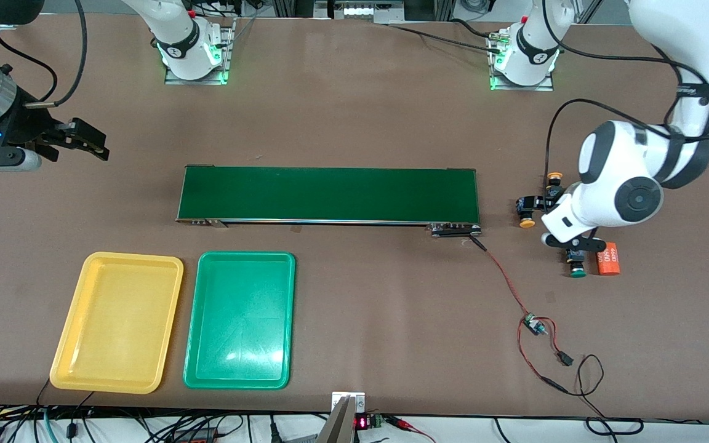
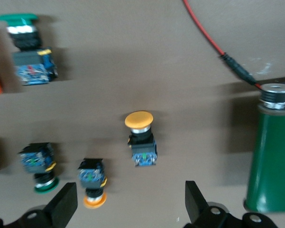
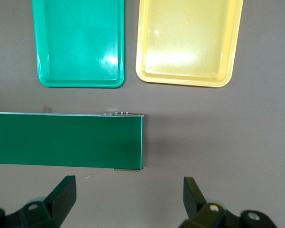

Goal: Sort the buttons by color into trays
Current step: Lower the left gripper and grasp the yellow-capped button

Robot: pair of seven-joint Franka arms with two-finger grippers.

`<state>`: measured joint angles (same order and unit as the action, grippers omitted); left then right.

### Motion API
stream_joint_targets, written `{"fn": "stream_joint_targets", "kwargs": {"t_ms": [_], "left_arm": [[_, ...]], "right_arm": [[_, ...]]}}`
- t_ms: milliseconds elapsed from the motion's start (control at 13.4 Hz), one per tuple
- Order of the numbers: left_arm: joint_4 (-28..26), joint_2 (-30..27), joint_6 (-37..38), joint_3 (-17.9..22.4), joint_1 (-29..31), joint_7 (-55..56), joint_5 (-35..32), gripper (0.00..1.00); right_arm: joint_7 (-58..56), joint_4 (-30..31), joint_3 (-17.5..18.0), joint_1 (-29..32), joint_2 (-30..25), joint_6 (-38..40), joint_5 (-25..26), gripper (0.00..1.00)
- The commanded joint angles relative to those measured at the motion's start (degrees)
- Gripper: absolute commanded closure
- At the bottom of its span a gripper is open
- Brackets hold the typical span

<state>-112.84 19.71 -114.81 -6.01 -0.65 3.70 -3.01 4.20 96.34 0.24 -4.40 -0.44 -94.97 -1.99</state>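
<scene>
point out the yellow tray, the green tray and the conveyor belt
yellow tray (image 1: 117, 320), front view, bare floor of the tray
green tray (image 1: 240, 320), front view, bare floor of the tray
conveyor belt (image 1: 330, 194), front view, middle of the belt surface

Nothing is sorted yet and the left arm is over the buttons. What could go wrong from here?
1. The four buttons lie close together under the open left claw; closing on one may knock a neighbour.
2. An orange cylinder lies beside them and could be taken for a yellow-orange button.
3. The red cable by the conveyor belt could snag.
</scene>
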Motion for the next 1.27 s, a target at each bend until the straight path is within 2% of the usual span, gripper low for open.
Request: {"fn": "stream_joint_targets", "kwargs": {"t_ms": [0, 75, 224, 522, 672, 821, 896, 970, 1045, 1119, 1194], "left_arm": [[-10.79, -2.22, -12.85, -0.24, 0.3, 1.4, 0.55, 0.0], [-13.69, -1.44, -18.56, -0.23, 0.39, 1.49, 0.55, 0.0], [-16.35, 0.15, -24.39, -0.23, 0.39, 1.4, 0.46, 0.0], [-16.35, 2.69, -27.65, -0.15, 0.39, 1.05, 0.46, 0.36], [-16.35, 3.49, -28.19, -0.15, 0.48, 0.44, 0.46, 0.63], [-16.01, 2.88, -27.67, -0.15, 0.3, 0.43, 0.46, 0.85], [-15.83, 1.83, -27.32, -0.15, 0.3, 0.26, 0.38, 0.87], [-14.7, -0.35, -24.96, -0.32, -0.31, 0.61, 0.38, 0.87], [-11.55, -2.55, -18.76, -0.76, -0.92, 0.7, 0.38, 0.87], [-6.39, -3.7, -7.74, -2.94, -1.8, 0.78, 0.29, 0.87], [1.41, -2.5, 4.12, -6.87, -3.29, 2.35, 0.46, 0.87]], "right_arm": [[0.99, 0.07, 0.02, -0.35, -0.09, -0.39, 0.5, 0.0], [0.99, 0.07, 0.02, -0.35, -0.09, -0.39, 0.5, 0.0], [0.99, 0.07, 0.02, -0.52, -0.09, -0.39, 0.5, 0.0], [1.07, 0.16, 0.02, -0.44, -0.09, -0.39, 0.5, 0.0], [0.99, 0.16, 0.02, -0.52, 0.0, -0.39, 0.5, 0.0], [0.99, 0.07, 0.02, -0.7, 0.0, -0.39, 0.5, 0.0], [0.99, 0.07, 0.02, -0.87, 0.0, -0.39, 0.5, 0.0], [0.99, 0.07, 0.02, -0.88, 0.0, -0.39, 0.5, 0.0], [0.99, 0.07, 0.02, -0.88, 0.09, -0.39, 0.5, 0.0], [0.99, 0.07, 0.02, -0.88, 0.26, -0.39, 0.5, 0.0], [0.99, 0.07, 0.02, -0.88, 0.26, -0.39, 0.5, 0.0]]}}
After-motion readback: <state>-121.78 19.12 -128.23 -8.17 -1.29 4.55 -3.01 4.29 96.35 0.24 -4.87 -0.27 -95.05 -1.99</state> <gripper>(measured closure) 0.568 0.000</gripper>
